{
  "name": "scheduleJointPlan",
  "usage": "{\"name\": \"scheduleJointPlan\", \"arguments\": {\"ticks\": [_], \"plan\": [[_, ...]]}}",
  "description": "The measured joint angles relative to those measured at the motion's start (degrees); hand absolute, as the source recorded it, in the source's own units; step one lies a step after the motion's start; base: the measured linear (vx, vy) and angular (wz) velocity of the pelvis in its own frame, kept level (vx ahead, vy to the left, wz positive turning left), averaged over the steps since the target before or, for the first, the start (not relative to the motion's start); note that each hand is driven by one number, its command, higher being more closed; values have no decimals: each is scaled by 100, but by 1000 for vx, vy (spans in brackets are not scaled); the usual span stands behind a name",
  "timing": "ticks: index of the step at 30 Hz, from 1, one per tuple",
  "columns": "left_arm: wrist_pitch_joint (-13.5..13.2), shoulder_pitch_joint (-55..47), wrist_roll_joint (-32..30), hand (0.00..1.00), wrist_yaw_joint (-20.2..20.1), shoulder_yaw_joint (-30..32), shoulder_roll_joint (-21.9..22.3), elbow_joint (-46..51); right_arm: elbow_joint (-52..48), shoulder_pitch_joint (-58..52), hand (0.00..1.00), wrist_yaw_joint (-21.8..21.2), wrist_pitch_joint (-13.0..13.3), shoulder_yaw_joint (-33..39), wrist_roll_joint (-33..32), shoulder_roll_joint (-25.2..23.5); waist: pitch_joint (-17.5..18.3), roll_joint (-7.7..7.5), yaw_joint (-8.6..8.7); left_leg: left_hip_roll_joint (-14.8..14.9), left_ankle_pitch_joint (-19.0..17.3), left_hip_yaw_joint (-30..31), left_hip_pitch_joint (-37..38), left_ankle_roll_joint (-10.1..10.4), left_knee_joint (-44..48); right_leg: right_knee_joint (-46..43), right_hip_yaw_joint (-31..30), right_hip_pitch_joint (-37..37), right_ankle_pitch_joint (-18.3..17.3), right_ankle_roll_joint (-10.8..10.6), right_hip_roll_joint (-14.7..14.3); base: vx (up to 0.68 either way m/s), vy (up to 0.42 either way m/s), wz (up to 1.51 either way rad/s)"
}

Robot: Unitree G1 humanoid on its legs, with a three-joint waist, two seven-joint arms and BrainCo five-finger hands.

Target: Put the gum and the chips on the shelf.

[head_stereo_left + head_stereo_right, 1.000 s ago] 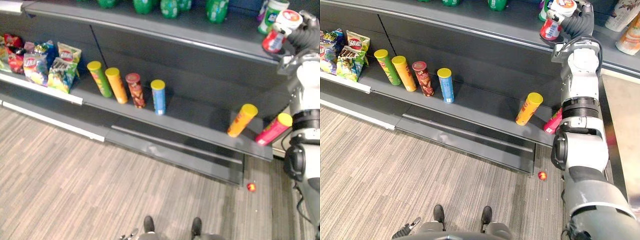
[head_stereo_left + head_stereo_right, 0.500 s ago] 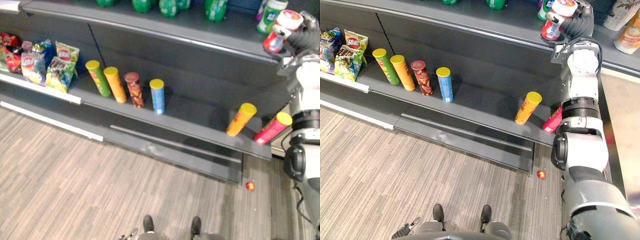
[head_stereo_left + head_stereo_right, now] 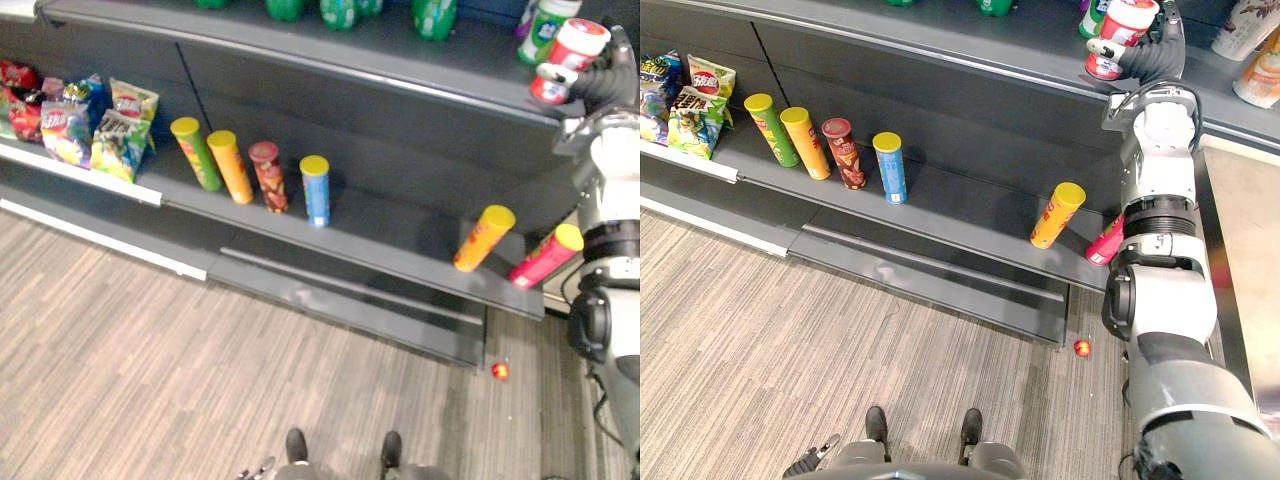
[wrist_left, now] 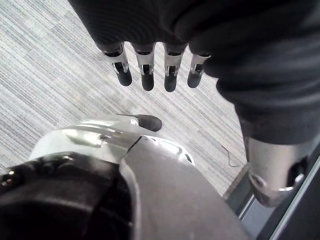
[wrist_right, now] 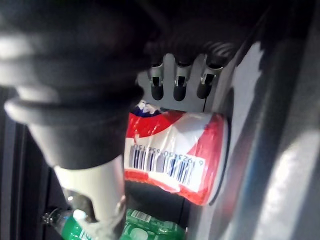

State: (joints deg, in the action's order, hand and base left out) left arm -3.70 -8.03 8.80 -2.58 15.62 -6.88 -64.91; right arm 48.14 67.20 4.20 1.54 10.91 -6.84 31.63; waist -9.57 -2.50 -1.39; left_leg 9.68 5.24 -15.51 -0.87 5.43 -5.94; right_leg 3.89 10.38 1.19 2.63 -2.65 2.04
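Gum tub (image 3: 1120, 35), red-and-white, stands on upper shelf, right hand (image 3: 1158, 58) open around it.

**Shop aisle with stocked retail shelving**

Dark grey tiered shelving (image 3: 400, 232) runs along the wall, stocked like a store display. Four tall snack tubes (image 3: 269, 177) stand in a row on the lower shelf, each in a different colour. Bright crisp bags (image 3: 95, 128) are packed together further left, behind a white edge strip (image 3: 85, 172). Green bottles (image 3: 340, 12) line the upper shelf. A red-and-white tub (image 5: 175, 155) carries a printed barcode label. The floor (image 3: 200, 380) is striped grey carpet.
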Motion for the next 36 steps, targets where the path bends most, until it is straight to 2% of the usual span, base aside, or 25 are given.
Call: {"name": "scheduleJointPlan", "arguments": {"ticks": [12,19,22,24,25,26,28,31,33,36], "plan": [[1,-1,4,0,21,50,9,8,-1,460,0,294,5,225,-195,28,0,-2,29,6,2,6,65,-1,1,5,14,-71,18,5,-5,0,0,0],[4,0,4,0,52,54,8,19,-287,582,0,435,36,221,-256,306,-1,-26,-23,4,4,27,112,-1,0,12,29,-132,17,3,-3,1,0,1],[9,9,3,0,56,59,8,21,-913,522,0,540,48,221,-332,306,0,-28,-15,5,5,20,120,-1,1,11,26,-134,18,3,-3,0,0,0],[11,21,-1,0,59,65,7,21,-1608,286,0,570,173,220,-333,304,8,-40,-12,5,4,19,130,0,1,10,25,-145,18,3,-5,17,-2,0],[13,39,-3,0,62,113,7,14,-2366,-59,0,586,304,225,-328,272,19,-58,-13,4,3,16,134,1,1,10,22,-147,18,3,-5,30,-2,0],[15,46,-5,0,66,140,8,6,-2709,-236,0,607,346,231,-325,227,25,-68,-10,4,3,13,137,1,1,9,19,-148,18,3,-5,35,-1,-3],[19,48,-17,0,118,205,6,-1,-3675,-844,0,663,549,243,-310,-41,51,-109,18,3,3,-10,161,1,1,7,4,-158,18,3,-6,22,0,-5],[54,12,-78,0,223,276,-7,-6,-4862,-2032,0,643,888,254,-203,-858,99,-169,106,4,-1,-23,230,6,1,4,-8,-222,14,2,-7,4,0,-1],[56,-25,-111,0,240,277,-2,-9,-5344,-2783,0,531,993,96,-233,-1333,131,-193,119,5,-3,-36,246,7,1,-3,-17,-224,11,0,-3,-15,2,-4],[59,-90,-126,0,263,277,1,-17,-5905,-4047,0,104,1060,-658,-495,-1913,224,-196,117,5,-36,-100,267,41,0,-13,-94,-199,-12,-30,-1,-27,4,-10]]}}
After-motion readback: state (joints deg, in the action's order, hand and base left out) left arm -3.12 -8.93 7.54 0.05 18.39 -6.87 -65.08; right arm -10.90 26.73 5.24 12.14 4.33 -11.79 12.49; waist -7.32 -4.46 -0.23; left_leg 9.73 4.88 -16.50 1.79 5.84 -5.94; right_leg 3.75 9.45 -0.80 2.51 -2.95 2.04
